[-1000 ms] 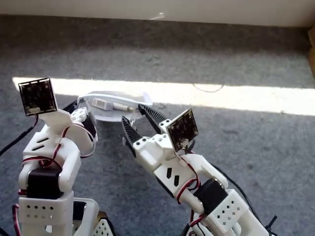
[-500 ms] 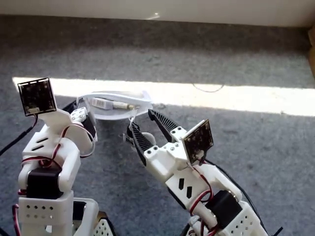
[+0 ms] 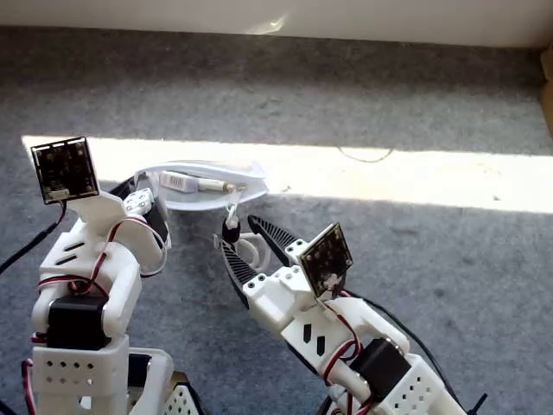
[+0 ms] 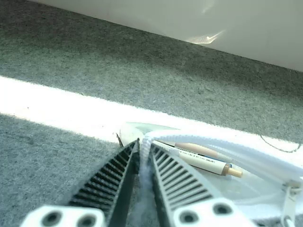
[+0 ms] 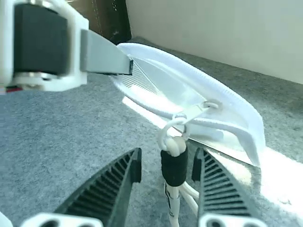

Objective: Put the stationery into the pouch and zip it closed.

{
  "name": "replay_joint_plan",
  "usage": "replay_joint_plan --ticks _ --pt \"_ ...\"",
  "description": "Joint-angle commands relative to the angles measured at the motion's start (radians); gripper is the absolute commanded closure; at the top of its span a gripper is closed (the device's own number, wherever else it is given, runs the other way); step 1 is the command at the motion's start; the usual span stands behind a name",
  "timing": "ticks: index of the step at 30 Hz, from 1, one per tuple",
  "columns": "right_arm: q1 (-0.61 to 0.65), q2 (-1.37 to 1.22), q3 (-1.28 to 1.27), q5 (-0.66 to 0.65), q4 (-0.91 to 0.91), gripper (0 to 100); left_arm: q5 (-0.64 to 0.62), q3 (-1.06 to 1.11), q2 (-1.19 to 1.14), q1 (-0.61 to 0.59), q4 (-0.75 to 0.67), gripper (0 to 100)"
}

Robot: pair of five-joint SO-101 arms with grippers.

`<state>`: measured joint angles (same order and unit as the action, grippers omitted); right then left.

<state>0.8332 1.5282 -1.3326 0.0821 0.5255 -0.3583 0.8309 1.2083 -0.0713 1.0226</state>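
Note:
A clear pouch with a white zip (image 3: 207, 192) is held up above the carpet, with a pen and a white stick (image 3: 200, 184) inside. My left gripper (image 3: 145, 201) is shut on the pouch's end, and its fingers (image 4: 140, 158) pinch the rim beside the pen (image 4: 203, 160). The pouch mouth (image 5: 189, 92) gapes. A white pull cord with a black bead (image 5: 174, 165) hangs from the zip slider (image 5: 210, 105). My right gripper (image 5: 168, 172) is open, with the bead between its fingers (image 3: 239, 235).
Grey carpet (image 3: 415, 104) covers the floor, crossed by a bright band of sun (image 3: 432, 173). A pale wall (image 3: 346, 17) runs along the far side. A thin loop of thread (image 3: 367, 156) lies on the carpet right of the pouch.
My right gripper has drawn back towards the near side and dropped, so its fingers now straddle the pull cord's bead. The left arm and the pouch have stayed put.

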Motion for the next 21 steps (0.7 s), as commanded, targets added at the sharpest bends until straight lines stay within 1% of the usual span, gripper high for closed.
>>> replay_joint_plan --ticks 1,4,10,14,21 --pt "0.012 0.015 -0.018 0.006 -0.087 82.5 0.008 -0.022 0.024 -0.016 -0.003 99" --pt "0.010 -0.015 -0.035 0.008 -0.128 82.5 0.008 -0.022 0.024 -0.016 -0.003 99" --pt "0.008 -0.188 -0.033 0.009 -0.234 82.5 0.008 -0.022 0.024 -0.016 -0.003 99" --pt "0.008 -0.272 -0.033 0.009 -0.274 82.5 0.008 -0.022 0.024 -0.016 -0.003 99" --pt "0.008 -0.275 -0.041 0.009 -0.294 82.5 0.009 -0.022 0.024 -0.016 -0.003 99"
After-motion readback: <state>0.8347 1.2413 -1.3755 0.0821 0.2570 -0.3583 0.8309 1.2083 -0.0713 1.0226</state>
